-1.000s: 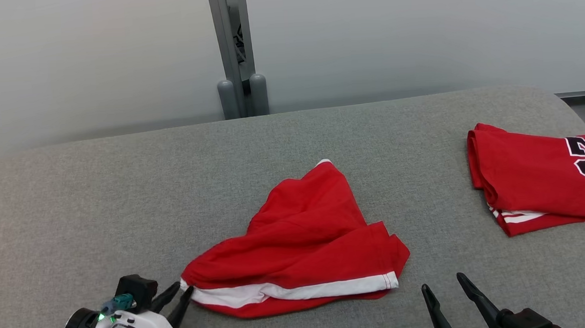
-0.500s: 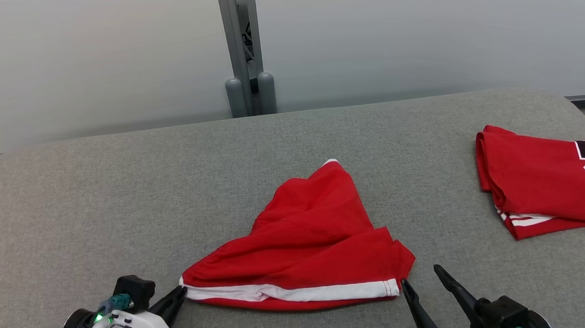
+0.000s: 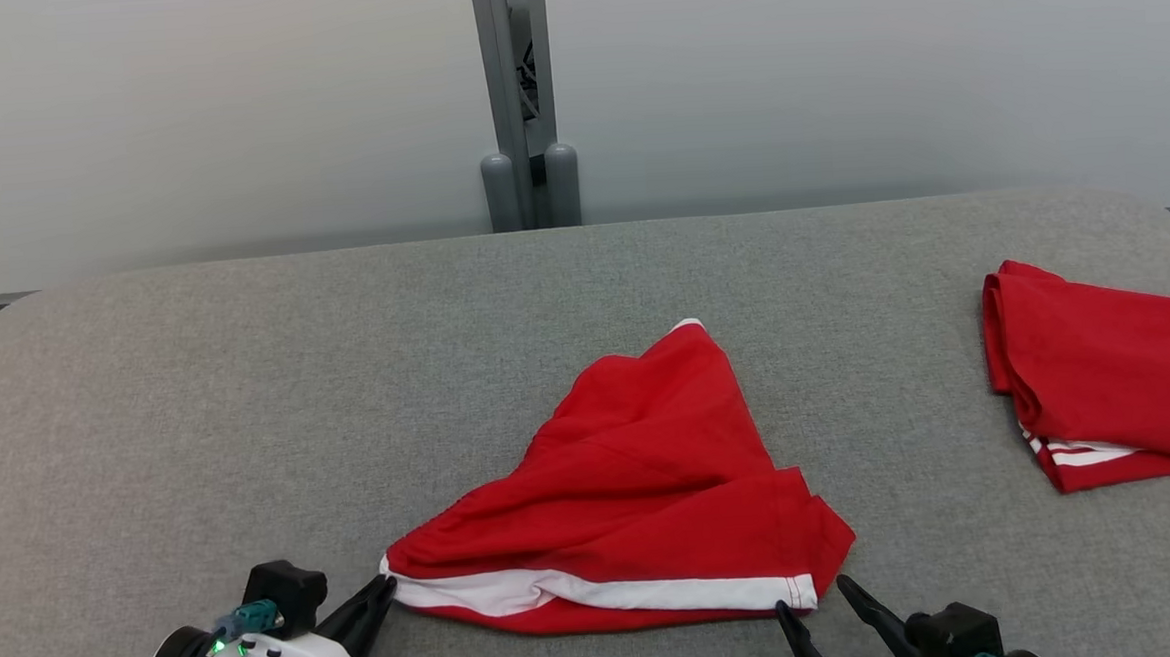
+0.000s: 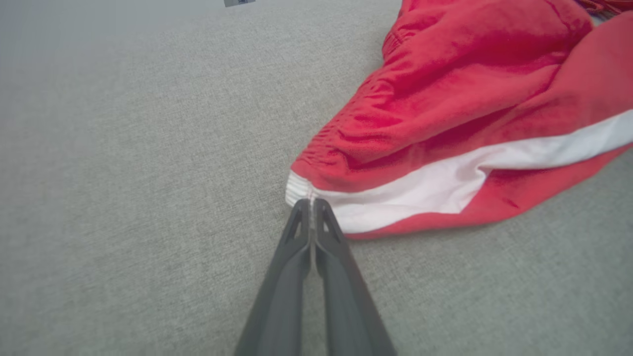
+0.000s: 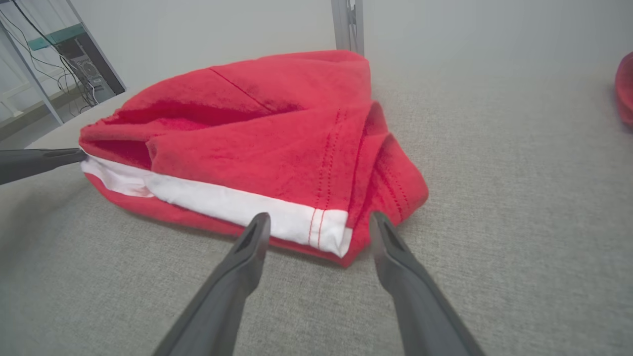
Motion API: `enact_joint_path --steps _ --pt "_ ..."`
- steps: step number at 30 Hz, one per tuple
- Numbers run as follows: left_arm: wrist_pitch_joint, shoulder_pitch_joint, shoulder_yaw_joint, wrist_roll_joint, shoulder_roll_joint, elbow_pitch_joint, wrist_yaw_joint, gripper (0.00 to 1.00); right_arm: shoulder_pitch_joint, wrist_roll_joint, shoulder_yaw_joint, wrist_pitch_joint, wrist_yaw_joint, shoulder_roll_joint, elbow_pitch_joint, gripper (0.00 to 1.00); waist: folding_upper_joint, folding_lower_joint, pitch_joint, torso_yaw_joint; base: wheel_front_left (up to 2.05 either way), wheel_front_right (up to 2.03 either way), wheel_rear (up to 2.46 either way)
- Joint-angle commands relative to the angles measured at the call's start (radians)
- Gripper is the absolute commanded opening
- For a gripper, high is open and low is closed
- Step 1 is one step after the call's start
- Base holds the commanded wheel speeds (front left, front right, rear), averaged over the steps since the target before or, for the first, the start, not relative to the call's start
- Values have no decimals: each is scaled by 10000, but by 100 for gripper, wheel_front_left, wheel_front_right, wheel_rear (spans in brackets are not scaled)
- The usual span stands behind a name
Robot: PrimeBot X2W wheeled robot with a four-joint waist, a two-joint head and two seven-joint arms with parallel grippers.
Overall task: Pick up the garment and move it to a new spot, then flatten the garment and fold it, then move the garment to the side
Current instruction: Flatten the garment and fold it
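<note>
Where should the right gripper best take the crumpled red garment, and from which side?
The near right corner of the garment, where the white band ends: that edge sticks out toward the open right gripper. Come low from the near side.

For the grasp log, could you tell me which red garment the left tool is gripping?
The crumpled garment with the white band, centre: the left tool pinches its corner. The folded numbered jersey lies untouched, far right.

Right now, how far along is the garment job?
Looks done: a folded red black-lettered jersey lies aside at right. In hand: left hand shut on a corner of the crumpled red white-banded garment; right hand open around the other corner. Remaining: lift, move, flatten, fold, set aside.
</note>
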Motion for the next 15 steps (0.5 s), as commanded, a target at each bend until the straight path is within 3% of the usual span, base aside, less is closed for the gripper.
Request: enact_joint_path --steps 1,6,7,9,10,15 --pt "-51 -62 -15 36 -3 -27 -2 0 -195 43 -58 -4 -7 -46 279 100 0 0 53 112 0 0 0" --pt "-122 -214 -7 3 -31 -138 14 0 -623 319 92 -7 -6 -28 1047 100 0 0 143 290 0 0 0" --pt "-146 -235 3 1 -29 -154 43 0 -702 408 156 -5 -6 -27 1161 64 0 0 164 308 0 0 0" --pt "-165 -304 11 -1 -25 -189 61 0 -882 554 320 -5 -6 -32 1355 17 0 0 207 337 0 0 0" --pt "-174 -333 13 -4 -29 -204 69 0 -960 599 388 -5 -6 -34 1470 0 0 0 216 353 0 0 0" --pt "-310 -396 134 -66 0 -389 171 0 -1114 450 147 -5 -6 -38 1230 0 0 0 115 395 0 0 0"
